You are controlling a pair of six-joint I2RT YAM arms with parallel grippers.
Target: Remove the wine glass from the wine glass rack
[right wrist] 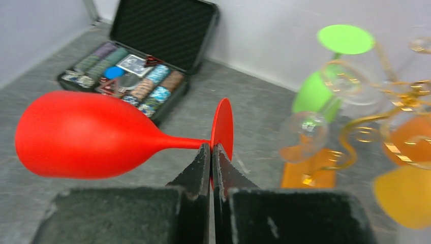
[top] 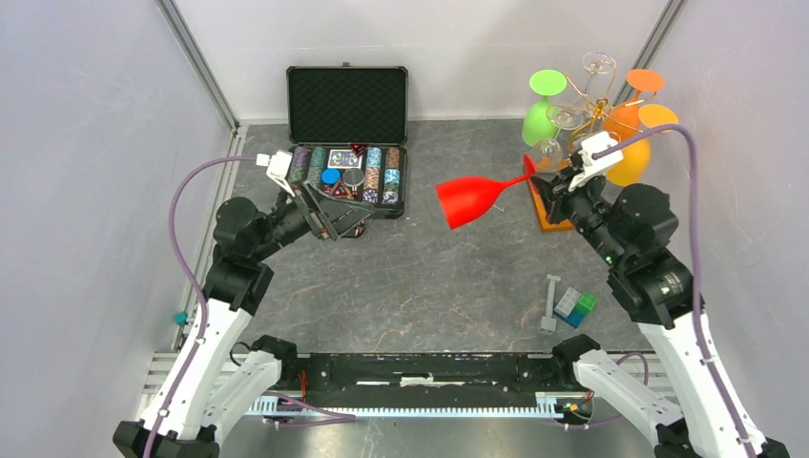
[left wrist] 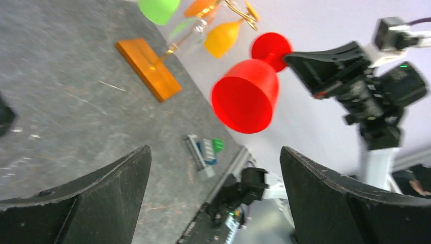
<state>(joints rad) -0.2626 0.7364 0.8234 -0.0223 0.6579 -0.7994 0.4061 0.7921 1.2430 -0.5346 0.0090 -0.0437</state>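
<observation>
Right gripper (right wrist: 211, 152) is clenched on the thin foot of the red glass (right wrist: 86, 134); the glass lies level in the air, off the rack (right wrist: 356, 124), bowl toward the case (right wrist: 162, 30). Gripped so far from the bowl, it may twist or slip and drop. Its foot is near the hanging glasses (right wrist: 315, 94); a swing could knock them. Left gripper (left wrist: 214, 152) gapes, empty

No legible text, label, brand, number or sign is found in any view. Print is noted on the card pack (top: 342, 158) in the case (top: 347, 100), but it is too small to be read. Markings on the chips (top: 374, 176) are likewise too blurred to be made out.
</observation>
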